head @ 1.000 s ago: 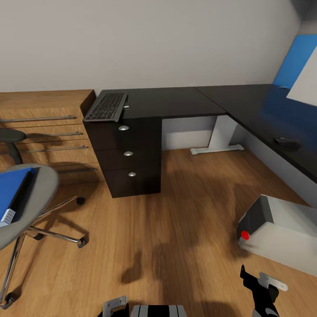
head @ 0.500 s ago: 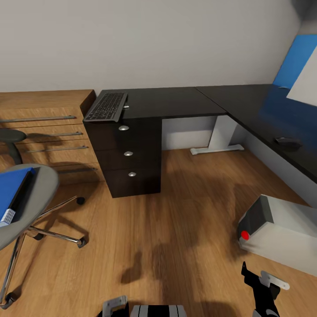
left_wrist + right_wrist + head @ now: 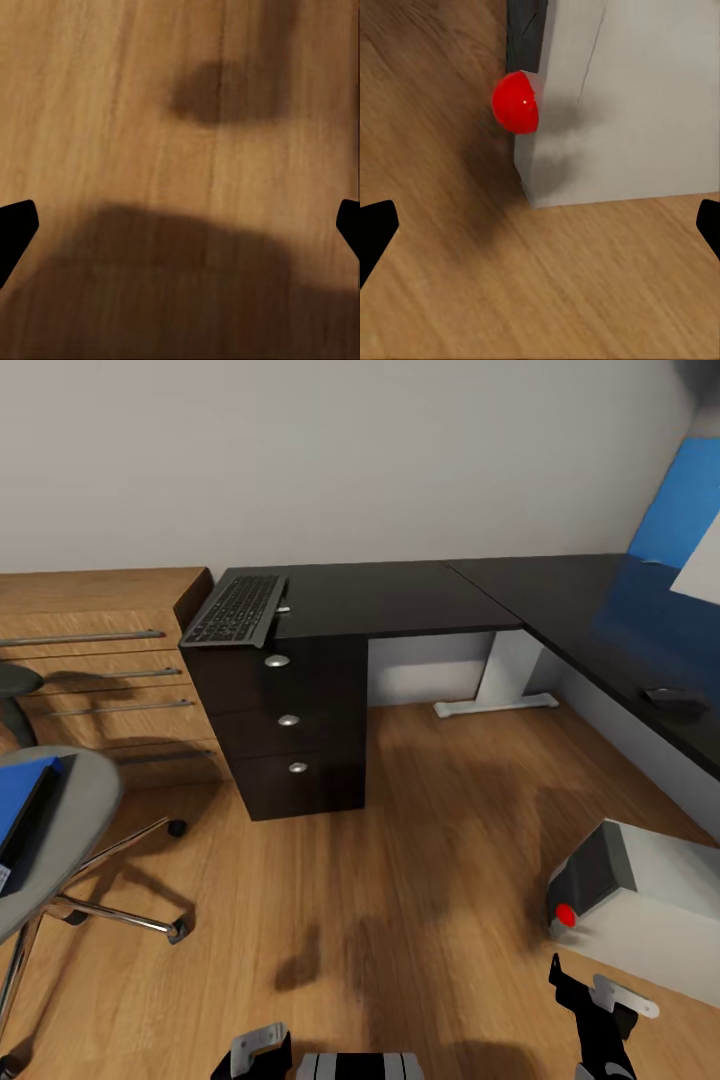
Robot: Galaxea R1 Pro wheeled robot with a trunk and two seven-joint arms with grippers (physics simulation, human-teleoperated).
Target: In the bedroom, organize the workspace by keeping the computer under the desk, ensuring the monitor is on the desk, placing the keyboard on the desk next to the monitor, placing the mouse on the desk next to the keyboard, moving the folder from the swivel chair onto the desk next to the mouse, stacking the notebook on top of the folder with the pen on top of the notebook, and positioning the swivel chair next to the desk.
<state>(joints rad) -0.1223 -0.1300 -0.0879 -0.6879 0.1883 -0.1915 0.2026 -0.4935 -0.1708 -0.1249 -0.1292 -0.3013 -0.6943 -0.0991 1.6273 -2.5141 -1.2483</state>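
— While the robot stands on the wood floor, what do you count?

— One desk, black-topped and L-shaped, with three round silver knobs down its dark drawers. One keyboard lies on the desk's left end, jutting over the edge. One mouse sits on the right wing of the desk, well apart from the keyboard. One swivel chair stands at the left, with one blue folder on its seat. One white box with a red dot lies on the floor by the right gripper.

— And the claws?

— Two. The left gripper hangs over bare floor, fingertips wide apart. The right one is spread too, its tips well apart above the box's corner.

— Any change from a second ago?

— The camera has moved, so the chair sits further left and the box lower.
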